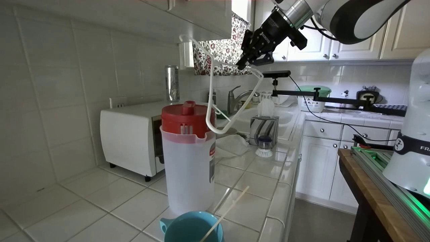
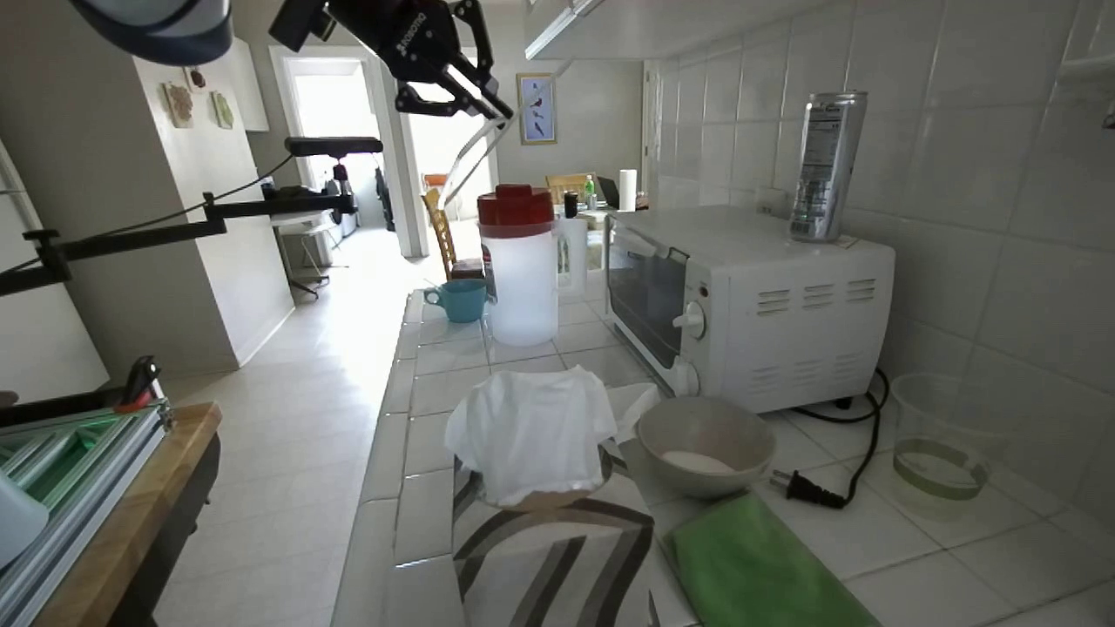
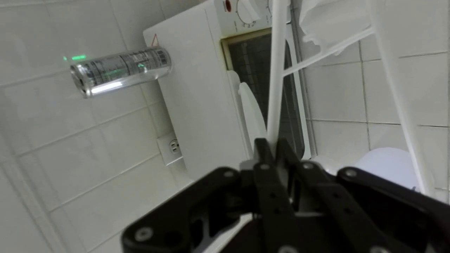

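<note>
High above the counter, my gripper (image 1: 240,64) is shut on a white wire frame (image 1: 211,90) made of thin rods bent into loops. In the wrist view one rod of the white frame (image 3: 277,70) runs straight up from between the fingertips of the gripper (image 3: 271,146). The frame slants down toward a tall translucent pitcher (image 1: 189,171) with a red lid (image 1: 181,117). Seen from the far side, the gripper (image 2: 501,111) is above and left of the pitcher (image 2: 523,292), and the frame's lower end appears apart from its lid.
A white toaster oven (image 1: 131,137) stands against the tiled wall, with a silver can (image 2: 827,165) upright on top. Along the counter are a blue cup (image 1: 191,228) with a stick, a tissue box (image 2: 549,557), a bowl (image 2: 706,444) and a green cloth (image 2: 766,566). Cabinets (image 1: 191,13) hang overhead.
</note>
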`<state>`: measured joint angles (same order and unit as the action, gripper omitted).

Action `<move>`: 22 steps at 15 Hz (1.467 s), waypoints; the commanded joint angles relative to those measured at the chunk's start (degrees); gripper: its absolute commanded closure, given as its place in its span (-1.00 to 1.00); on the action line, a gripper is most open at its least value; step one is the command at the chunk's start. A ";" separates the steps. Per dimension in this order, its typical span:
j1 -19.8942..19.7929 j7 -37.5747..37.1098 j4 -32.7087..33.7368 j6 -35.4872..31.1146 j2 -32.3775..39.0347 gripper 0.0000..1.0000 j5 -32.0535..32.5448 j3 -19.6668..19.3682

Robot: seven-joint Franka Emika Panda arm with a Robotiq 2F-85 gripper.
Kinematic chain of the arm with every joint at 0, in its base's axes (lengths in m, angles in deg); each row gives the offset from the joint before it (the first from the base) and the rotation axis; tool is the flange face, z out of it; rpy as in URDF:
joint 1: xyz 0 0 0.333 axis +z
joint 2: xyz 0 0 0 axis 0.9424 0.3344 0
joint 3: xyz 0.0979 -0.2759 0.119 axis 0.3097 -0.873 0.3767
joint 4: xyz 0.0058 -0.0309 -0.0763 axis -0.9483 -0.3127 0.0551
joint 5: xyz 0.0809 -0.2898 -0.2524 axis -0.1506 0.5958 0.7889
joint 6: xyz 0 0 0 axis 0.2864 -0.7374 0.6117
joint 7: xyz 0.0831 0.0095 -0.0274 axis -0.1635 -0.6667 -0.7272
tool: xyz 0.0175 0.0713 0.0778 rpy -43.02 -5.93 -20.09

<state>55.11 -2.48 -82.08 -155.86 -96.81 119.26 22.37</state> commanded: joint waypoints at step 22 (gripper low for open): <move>-14.81 -2.95 1.66 -10.05 -5.82 0.95 0.05 13.62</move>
<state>41.17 -5.09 -80.83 -165.07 -103.12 119.22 34.70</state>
